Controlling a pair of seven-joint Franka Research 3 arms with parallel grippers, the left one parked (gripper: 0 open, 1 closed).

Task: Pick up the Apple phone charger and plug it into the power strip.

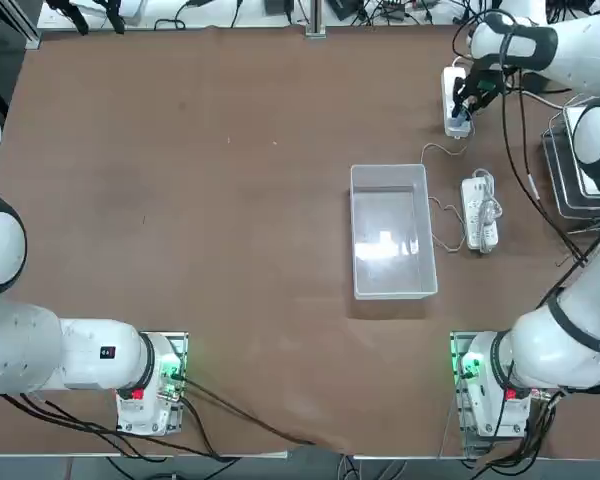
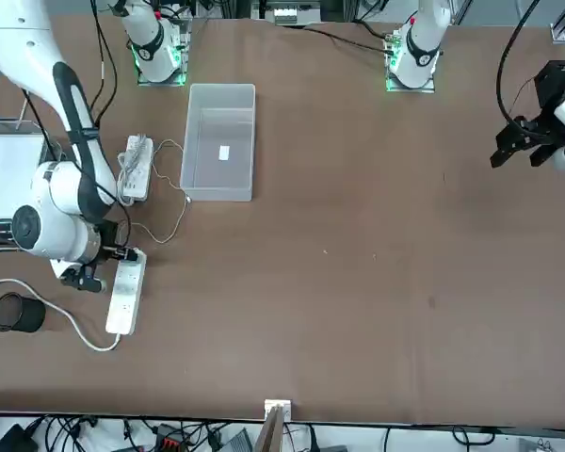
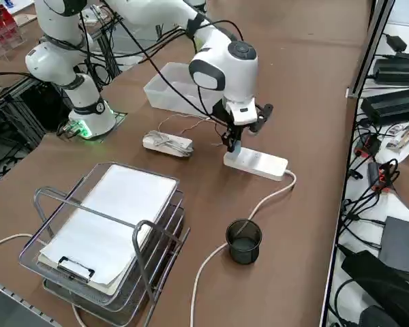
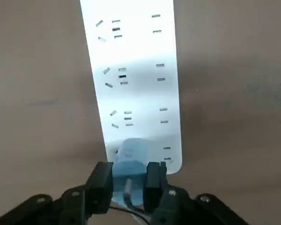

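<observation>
From overhead, the right gripper [image 1: 464, 108] was seen at about one o'clock on the table [image 1: 230, 250], lowered over the near end of the power strip [image 1: 455, 100]. The Apple phone charger [image 1: 462, 120] was carried there, presumably so its prongs could meet the end socket.

In the front view, the strip lay lengthwise with its thick cord [image 2: 47, 297] running off toward a dark cup [image 2: 17, 313], out of the arm's way. A second strip wrapped in wires [image 2: 135, 168] lay near a clear plastic bin [image 2: 220, 141], apart from the work.

From the right side, the wrist was held nearly vertical, apparently for a straight downward push.

In the wrist view, the jaws were closed narrowly on the charger's sides, leaving its underside free. It sat over the last sockets; whether it was seated could not be told.
</observation>
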